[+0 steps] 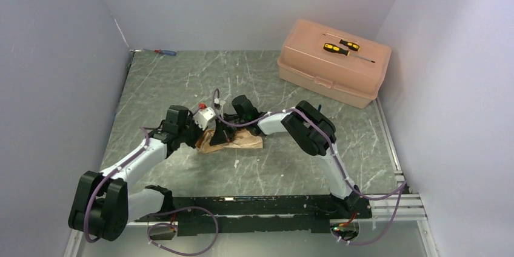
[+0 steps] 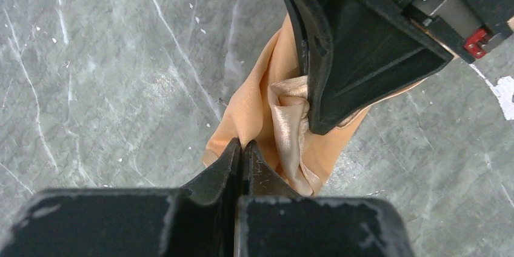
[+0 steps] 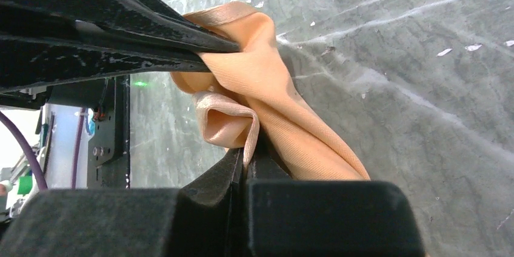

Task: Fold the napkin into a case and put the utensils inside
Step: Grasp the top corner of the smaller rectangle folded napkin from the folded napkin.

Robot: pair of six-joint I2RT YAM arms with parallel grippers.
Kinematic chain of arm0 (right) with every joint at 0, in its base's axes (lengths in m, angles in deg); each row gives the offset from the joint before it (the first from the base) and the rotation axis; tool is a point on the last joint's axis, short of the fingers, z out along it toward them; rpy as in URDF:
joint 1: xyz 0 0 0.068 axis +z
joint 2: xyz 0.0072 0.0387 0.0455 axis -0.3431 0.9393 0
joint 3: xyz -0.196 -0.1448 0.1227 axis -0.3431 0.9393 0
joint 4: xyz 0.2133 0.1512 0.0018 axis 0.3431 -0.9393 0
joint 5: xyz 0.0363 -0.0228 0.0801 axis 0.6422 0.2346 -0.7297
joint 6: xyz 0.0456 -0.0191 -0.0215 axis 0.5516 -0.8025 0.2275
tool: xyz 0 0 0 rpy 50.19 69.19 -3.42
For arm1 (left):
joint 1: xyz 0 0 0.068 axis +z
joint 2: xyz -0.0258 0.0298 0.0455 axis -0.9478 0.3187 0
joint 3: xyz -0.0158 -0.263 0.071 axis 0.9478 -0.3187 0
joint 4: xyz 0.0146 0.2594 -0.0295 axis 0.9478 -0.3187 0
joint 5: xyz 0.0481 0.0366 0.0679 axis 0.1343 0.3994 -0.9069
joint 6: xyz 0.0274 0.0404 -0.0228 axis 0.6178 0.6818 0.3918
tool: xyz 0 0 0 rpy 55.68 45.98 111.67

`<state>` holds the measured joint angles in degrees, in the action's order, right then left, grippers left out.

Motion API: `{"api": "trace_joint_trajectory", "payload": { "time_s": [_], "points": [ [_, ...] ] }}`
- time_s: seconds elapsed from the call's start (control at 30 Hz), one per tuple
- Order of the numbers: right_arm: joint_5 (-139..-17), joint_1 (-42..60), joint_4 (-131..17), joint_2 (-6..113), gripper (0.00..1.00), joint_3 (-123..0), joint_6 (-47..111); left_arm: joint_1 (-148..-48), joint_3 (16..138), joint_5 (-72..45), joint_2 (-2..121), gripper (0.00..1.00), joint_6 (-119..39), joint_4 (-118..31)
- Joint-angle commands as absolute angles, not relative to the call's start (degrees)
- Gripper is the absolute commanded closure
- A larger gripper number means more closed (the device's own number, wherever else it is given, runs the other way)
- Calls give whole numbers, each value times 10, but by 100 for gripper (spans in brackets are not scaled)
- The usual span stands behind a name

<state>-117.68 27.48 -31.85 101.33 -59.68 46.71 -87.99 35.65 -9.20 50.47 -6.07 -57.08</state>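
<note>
Left gripper [image 2: 242,146] has its jaws together on a thin edge of the napkin [image 2: 257,102], at the left end of the bunched cloth. The right gripper [image 3: 245,148] is likewise pinched shut, with a rolled lip of peach fabric coming out between its fingers. Both tools meet mid-table [image 1: 182,81], just beside one another, and the napkin lies crumpled between and under them. The cloth is not flat and shows no pouch shape, so I judge the folding stage to be far from done. Screwdrivers are seen in the top view. A pink box [image 1: 330,63] sits well apart at the far right.

Risks from here:
- The left pinch looks shallow. If the arms draw apart, the shiny fabric could slide out of it and the corner drop.
- Either grip may have caught more than one layer. A lift would then drag the whole bundle instead of opening a single flap, and the creases would set crooked.
- The fingers work very close together, so a small sideways error could knock one tool against the other.
</note>
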Motion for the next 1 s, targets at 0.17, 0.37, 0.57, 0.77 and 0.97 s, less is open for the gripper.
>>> {"api": "trace_joint_trajectory", "payload": {
  "time_s": [0.17, 0.37, 0.57, 0.77, 0.97],
  "points": [
    [-1143, 273, -471, 1036, 100, -626, 442, -884, 354, -57, 479, 97, -56, -558],
    [-1102, 274, -507, 1036, 100, -630, 474, -887, 344, -46, 454, 97, -33, -572],
    [-1103, 273, -484, 1010, 100, -624, 504, -892, 327, -41, 416, 95, 0, -581],
    [-1131, 270, -489, 1013, 100, -651, 522, -893, 329, -59, 416, 87, 1, -578],
    [-1105, 270, -528, 1039, 100, -662, 534, -894, 346, -57, 451, 83, -29, -561]
  ]
}}
